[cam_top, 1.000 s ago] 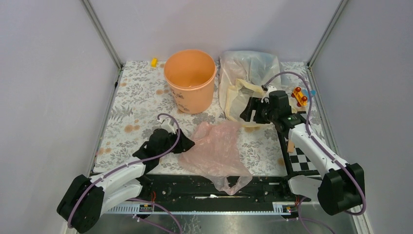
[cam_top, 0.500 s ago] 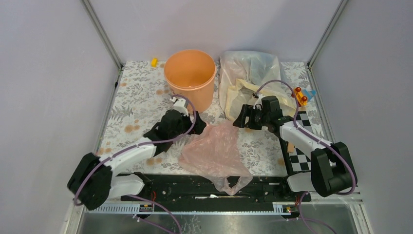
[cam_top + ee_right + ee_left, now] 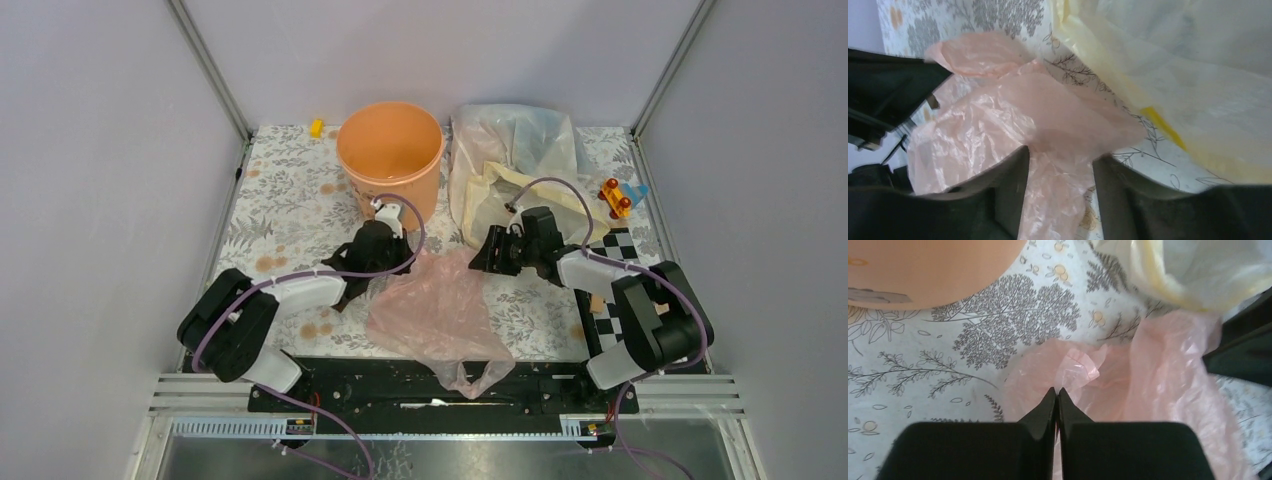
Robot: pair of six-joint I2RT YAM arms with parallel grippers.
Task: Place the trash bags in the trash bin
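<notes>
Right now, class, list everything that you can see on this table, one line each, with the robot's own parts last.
trash bin: one, peach-orange bucket, far centre, upright
pink trash bag: one, translucent pale pink, crumpled flat, near centre
cream-yellow plastic bag: one, right of the bin
clear whitish plastic bag: one, far right, behind the cream-yellow bag
small yellow object: one, far-left corner, too small to identify
small toy: one, red, yellow and blue, right edge
checkerboard: one, black and white, right side, partly under the right arm
floral table cover: one, white with grey print
left arm: one, jaws shut at the pink bag's far-left edge
right arm: one, jaws open astride the pink bag's far-right edge
</notes>
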